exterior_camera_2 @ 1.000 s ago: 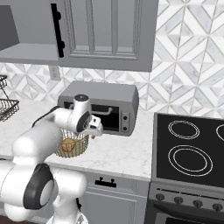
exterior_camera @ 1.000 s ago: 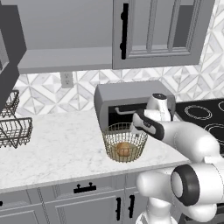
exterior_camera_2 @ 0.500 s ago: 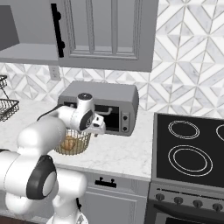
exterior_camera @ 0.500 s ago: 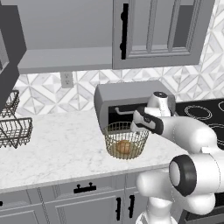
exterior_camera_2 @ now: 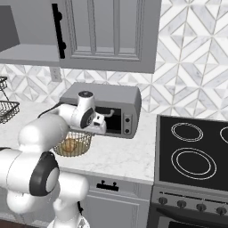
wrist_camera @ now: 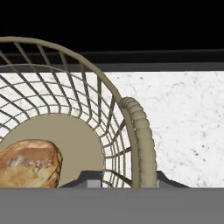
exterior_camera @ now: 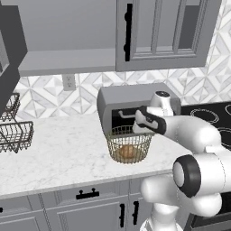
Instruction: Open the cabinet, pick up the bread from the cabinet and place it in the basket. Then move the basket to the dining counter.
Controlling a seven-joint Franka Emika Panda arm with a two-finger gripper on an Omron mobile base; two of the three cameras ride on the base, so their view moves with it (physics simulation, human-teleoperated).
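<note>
The tan wire basket (exterior_camera: 118, 137) (exterior_camera_2: 81, 141) stands on the marble worktop in front of the toaster oven. The golden-brown bread (exterior_camera: 127, 151) (exterior_camera_2: 70, 145) (wrist_camera: 28, 162) lies on its solid base. My gripper (exterior_camera: 143, 133) (exterior_camera_2: 90, 132) (wrist_camera: 129, 177) reaches down onto the basket's right rim (wrist_camera: 142, 131). One finger is inside the wire wall and one outside, not yet shut on the rim. The wall cabinet (exterior_camera: 67, 40) at upper left stands open, and its shelf is bare. The dining counter is out of view.
A grey toaster oven (exterior_camera: 135, 97) (exterior_camera_2: 104, 95) sits right behind the basket. Dark wire racks (exterior_camera: 16, 133) are at the far left of the worktop. A black stove (exterior_camera_2: 191, 153) lies to the right. A closed glass-front door with a black handle (exterior_camera: 128, 31) hangs above.
The jaws are still open at the basket's right rim. The hand rose slightly; basket and bread have stayed put.
</note>
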